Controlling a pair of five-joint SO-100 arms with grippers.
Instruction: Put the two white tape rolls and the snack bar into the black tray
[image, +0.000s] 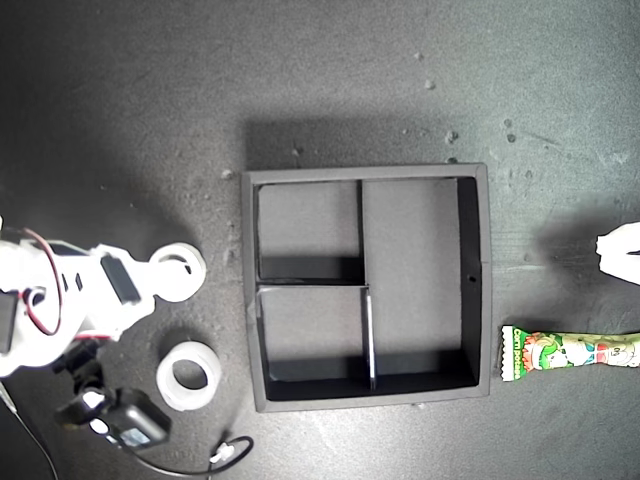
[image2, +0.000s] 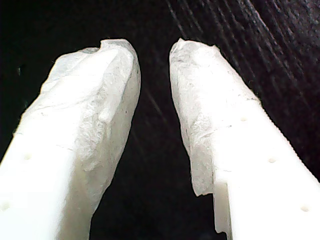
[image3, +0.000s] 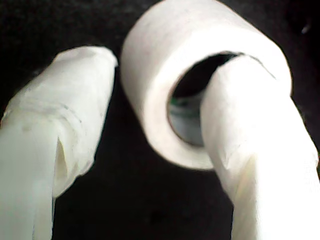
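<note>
1. While my second gripper (image3: 160, 100) straddles one white ring-shaped tape roll's (image: 178, 270) wall, jaws open and unclosed, at the black square tray's (image: 475, 290) nine o'clock, it may slip.
2. Other white tape roll (image: 187, 375): eight o'clock.
3. Green-and-white snack bar packet (image: 570, 352): four o'clock.
4. My first gripper (image2: 155, 65): slightly parted, empty.

Two white tape rolls: the first tape roll (image: 180, 268) at the end effector on the exterior view's left, shown also in the second wrist view (image3: 200, 75); the second tape roll (image: 187, 375) just below it in the exterior view. One snack bar (image: 570, 352), at the exterior view's right edge. One black tray (image: 478, 300), divided into three compartments: two small, one long. Two end effectors: my second gripper (image3: 160, 90), with one finger inside the first tape roll's hole and one outside it, and my first gripper (image2: 155, 75), its two fingers apart with nothing between them. One dark surface (image: 120, 100) carrying all items.
</note>
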